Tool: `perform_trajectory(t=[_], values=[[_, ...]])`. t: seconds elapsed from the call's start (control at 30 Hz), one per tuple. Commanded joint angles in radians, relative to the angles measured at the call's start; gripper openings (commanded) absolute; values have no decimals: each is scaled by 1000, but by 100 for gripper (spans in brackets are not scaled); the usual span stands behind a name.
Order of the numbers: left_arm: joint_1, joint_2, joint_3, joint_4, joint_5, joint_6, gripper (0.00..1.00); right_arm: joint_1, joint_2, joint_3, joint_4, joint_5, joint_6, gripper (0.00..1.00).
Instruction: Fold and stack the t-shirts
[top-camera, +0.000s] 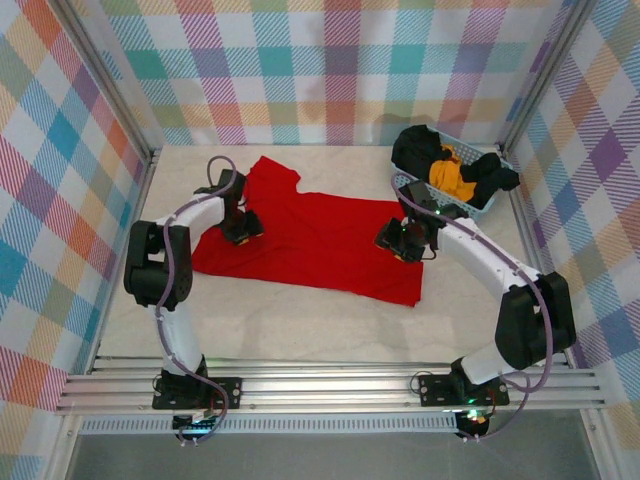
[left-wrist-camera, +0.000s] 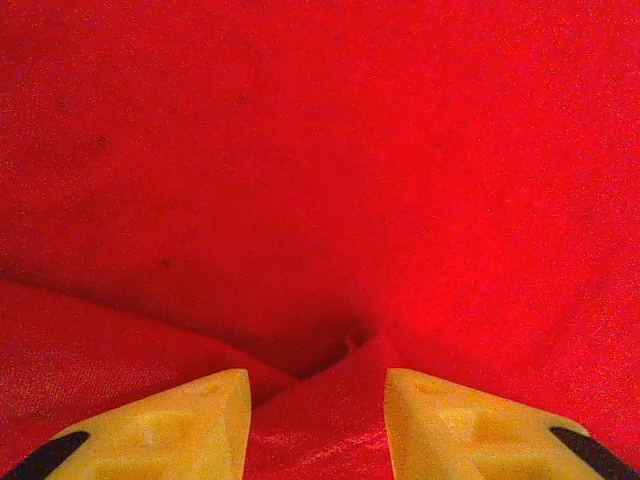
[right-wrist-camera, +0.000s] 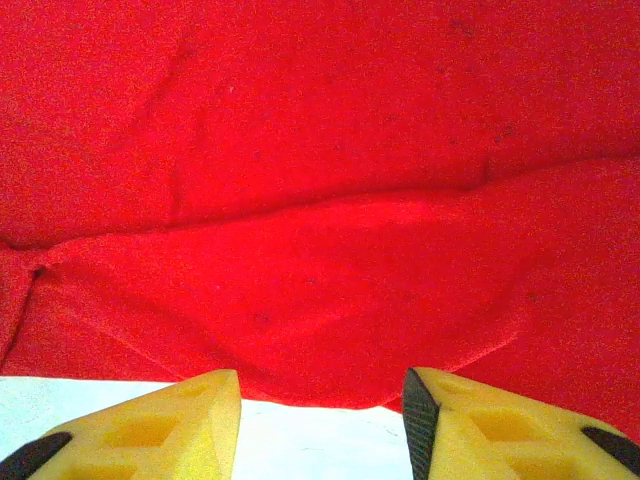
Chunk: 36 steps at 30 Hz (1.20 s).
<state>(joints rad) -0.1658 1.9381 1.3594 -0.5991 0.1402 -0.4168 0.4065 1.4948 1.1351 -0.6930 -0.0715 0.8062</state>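
Observation:
A bright red t-shirt (top-camera: 320, 240) lies spread on the white table, one sleeve pointing to the back. My left gripper (top-camera: 241, 228) rests on its left part. In the left wrist view the left gripper (left-wrist-camera: 315, 385) has its yellow fingers apart, with a raised fold of the red t-shirt (left-wrist-camera: 320, 200) lying between them. My right gripper (top-camera: 403, 243) is at the shirt's right edge. In the right wrist view the right gripper (right-wrist-camera: 320, 385) is open over bare table, and the hem of the red t-shirt (right-wrist-camera: 330, 270) is just ahead of its tips.
A light blue lattice basket (top-camera: 472, 208) stands at the back right, close behind the right arm. It holds a black t-shirt (top-camera: 415, 146) and an orange-yellow one (top-camera: 448, 170). Checked walls close in the table (top-camera: 300, 325) on three sides.

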Motion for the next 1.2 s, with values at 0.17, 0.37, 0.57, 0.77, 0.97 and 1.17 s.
perform_trajectory(t=[0.17,0.37,0.57,0.77,0.97,1.17], values=[[-32,4,18,39,-56,54,46,0,-14,0,15,-30,-10,47],[-37,66,57,33,-31,82,44,0,-25,-3,15,-29,-7,47],[-52,36,33,45,-6,80,35,0,-25,-11,19,-25,-1,46],[-60,-38,-16,65,-48,55,21,0,-14,-14,29,-30,5,46],[-60,-57,-43,65,-56,52,0,0,-20,-15,29,-29,7,45],[-69,-81,-24,52,-79,68,0,0,-25,-21,30,-30,11,44]])
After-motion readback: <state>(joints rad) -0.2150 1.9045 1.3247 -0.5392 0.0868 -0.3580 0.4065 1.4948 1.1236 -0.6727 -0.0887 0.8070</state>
